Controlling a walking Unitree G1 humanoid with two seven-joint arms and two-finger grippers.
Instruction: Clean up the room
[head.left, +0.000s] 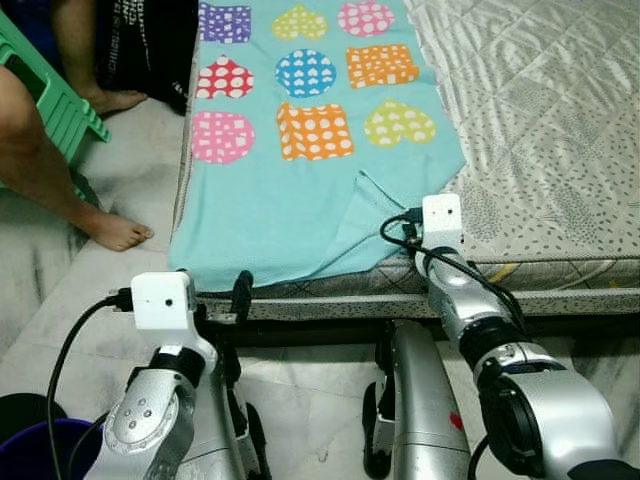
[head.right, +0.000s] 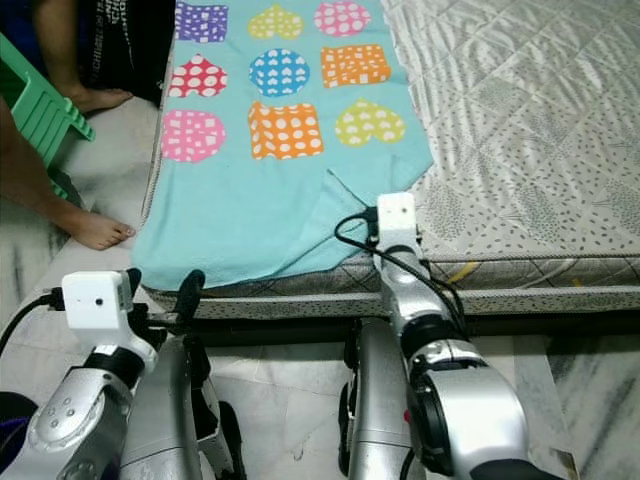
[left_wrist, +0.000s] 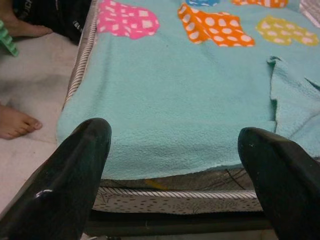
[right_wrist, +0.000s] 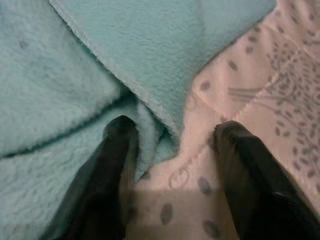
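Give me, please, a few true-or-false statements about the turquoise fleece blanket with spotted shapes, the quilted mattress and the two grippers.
1. The turquoise fleece blanket lies on the quilted mattress. True.
2. The right gripper is shut on the blanket. False: its fingers are open, straddling a folded corner.
3. The left gripper is open, just before the blanket's near edge. True.
4. The blanket is plain. False: it bears spotted hearts and squares.
5. A person's bare foot rests on the floor. True.
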